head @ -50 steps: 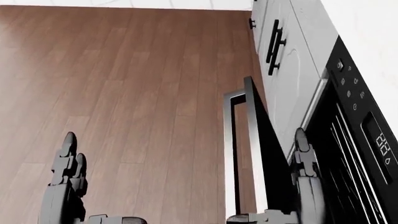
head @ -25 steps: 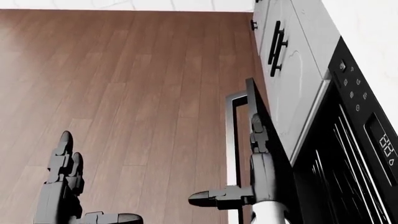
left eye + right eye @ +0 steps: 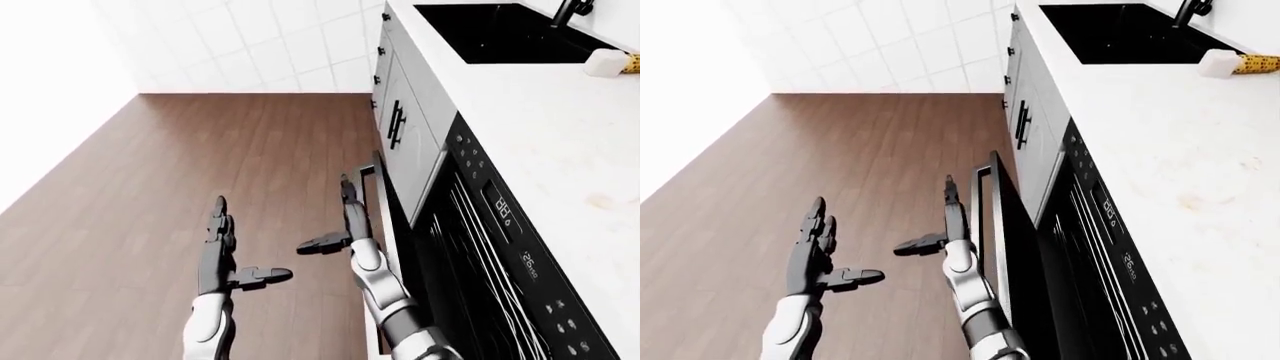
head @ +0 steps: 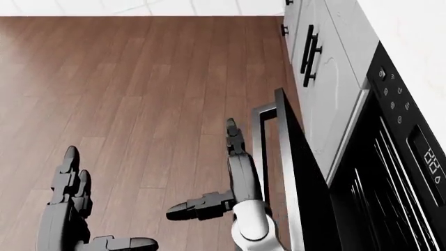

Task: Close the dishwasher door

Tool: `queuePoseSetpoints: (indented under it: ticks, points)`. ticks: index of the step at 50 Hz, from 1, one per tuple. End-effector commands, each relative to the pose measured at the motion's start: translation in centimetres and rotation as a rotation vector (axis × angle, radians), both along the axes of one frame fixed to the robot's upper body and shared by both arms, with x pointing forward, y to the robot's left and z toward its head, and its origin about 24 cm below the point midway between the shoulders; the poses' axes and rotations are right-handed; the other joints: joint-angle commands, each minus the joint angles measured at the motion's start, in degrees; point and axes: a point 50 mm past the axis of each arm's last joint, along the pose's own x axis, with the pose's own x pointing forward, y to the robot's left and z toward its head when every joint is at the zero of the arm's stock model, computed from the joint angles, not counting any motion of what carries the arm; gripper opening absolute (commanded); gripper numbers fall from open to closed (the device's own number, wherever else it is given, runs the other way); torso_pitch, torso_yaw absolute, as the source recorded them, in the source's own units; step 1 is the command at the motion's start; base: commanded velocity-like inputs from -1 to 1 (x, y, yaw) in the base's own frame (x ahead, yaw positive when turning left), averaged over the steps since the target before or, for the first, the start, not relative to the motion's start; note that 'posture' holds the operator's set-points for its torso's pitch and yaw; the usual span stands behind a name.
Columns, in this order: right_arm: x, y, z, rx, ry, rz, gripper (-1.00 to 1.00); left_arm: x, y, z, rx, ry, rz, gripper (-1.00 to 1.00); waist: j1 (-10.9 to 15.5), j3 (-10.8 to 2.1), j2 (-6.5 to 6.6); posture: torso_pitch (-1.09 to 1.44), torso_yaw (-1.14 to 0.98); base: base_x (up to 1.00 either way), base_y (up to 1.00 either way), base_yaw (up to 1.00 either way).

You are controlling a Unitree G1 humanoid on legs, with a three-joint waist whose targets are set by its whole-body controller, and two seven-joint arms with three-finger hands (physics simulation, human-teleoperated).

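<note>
Door (image 4: 287,157) is partly open, tilted out from the dishwasher (image 3: 480,247) under the surface (image 3: 540,112), top edge and handle (image 4: 259,151) toward the floor (image 4: 139,78) side. Racks are visible in the gap in the eye views.

Right hand (image 4: 233,172) is released, fingers straight and pointing toward the top of the head view, thumb splayed left. It sits on the outer face side of the door, just beside the handle. Can't tell whether it is actually touching the panel, since the view along the door is too edge-on. Left hand (image 4: 66,198) is also released, fingers extended, well apart from the door over bare floor, not involved.

Step in hand: get the right palm flat on the outer face and push toward the cabinet.

- Contact high on the door near the handle for the longest lever from the hinge.
- Push with palm or flat fingers, no grasp needed.
- Keep the thumb out of the gap at the door edge.
- Follow the arc through until the door seats flush with the control panel (image 4: 411,130).
</note>
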Motion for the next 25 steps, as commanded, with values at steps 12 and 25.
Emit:
queuePoseSetpoints:
  ticks: [12,25]
  points:
    - [1.9,0.9,-0.3,0.065,-0.02,0.037,1.0,0.3,-0.1,1.7,0.009,-0.086,-0.007,1.0,-0.3,-1.31,0.63,0.0,0.0,0.0,0.0,0.0]
    - [0.2,0.3,-4.0,0.134,0.198,0.044,1.0,0.2,-0.3,1.5,0.01,-0.082,-0.012,1.0,-0.1,-1.21,0.22,0.0,0.0,0.0,0.0,0.0]
